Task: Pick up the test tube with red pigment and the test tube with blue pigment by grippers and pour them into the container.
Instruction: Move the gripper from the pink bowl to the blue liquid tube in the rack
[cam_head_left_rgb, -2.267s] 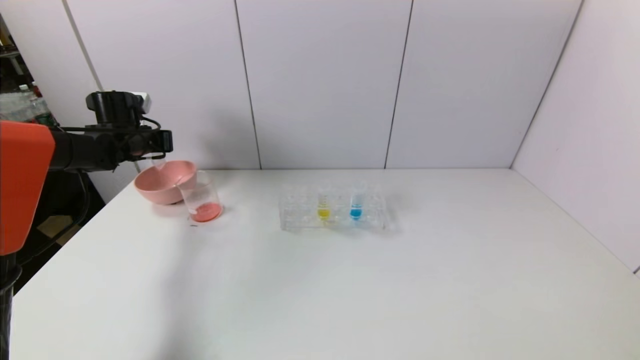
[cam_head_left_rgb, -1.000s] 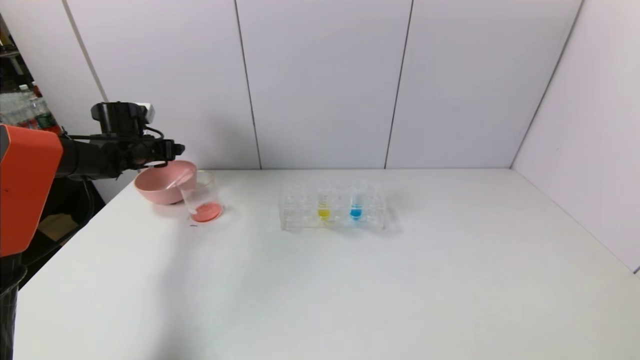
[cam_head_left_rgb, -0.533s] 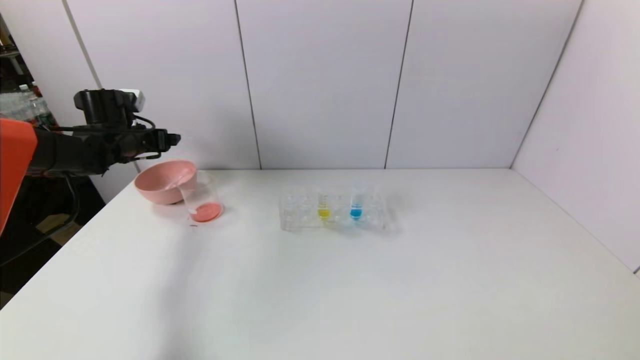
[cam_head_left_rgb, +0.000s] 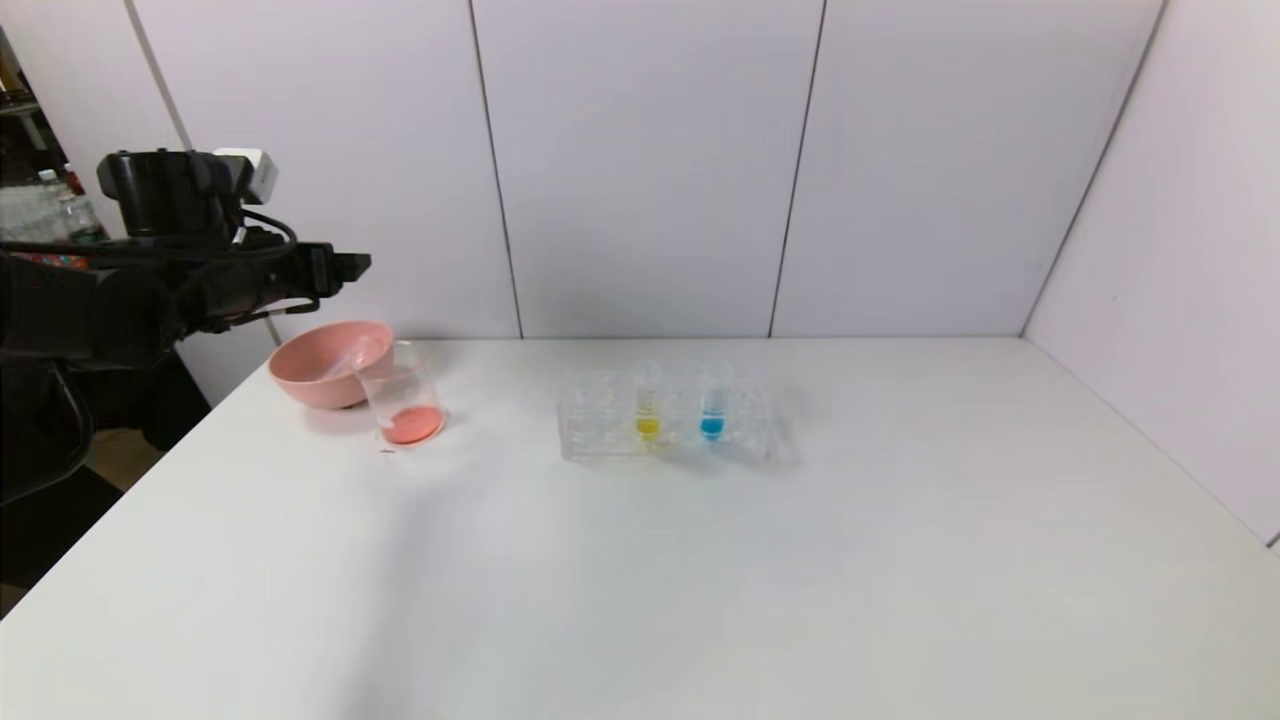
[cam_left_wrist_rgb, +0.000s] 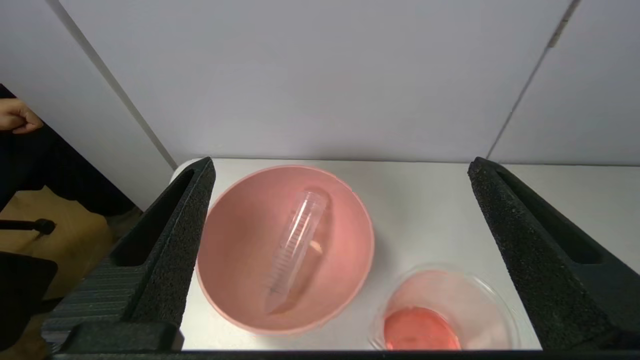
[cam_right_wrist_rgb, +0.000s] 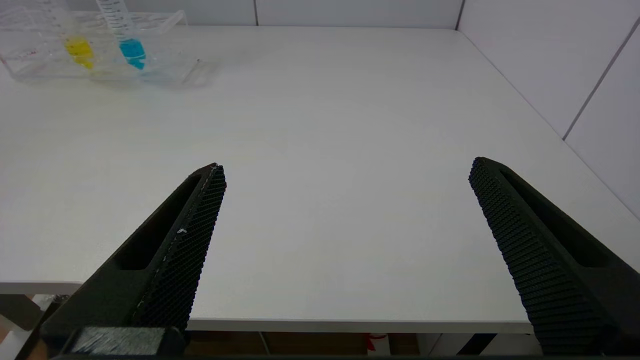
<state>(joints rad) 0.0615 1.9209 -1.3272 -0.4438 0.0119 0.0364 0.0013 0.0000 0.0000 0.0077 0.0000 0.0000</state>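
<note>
Left claw (cam_head_left_rgb: 350, 266) spread wide above pink bowl (cam_left_wrist_rgb: 345, 200) — tube (cam_left_wrist_rgb: 295, 245), seemingly emptied, inside.

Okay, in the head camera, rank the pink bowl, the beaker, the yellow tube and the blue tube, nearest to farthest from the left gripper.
From the open left gripper, raised at the table's far left:
1. Pink bowl, just below it.
2. Beaker, beside the bowl toward the centre.
3. Yellow tube, in the rack.
4. Blue tube, the rack's right-hand tube.
</note>
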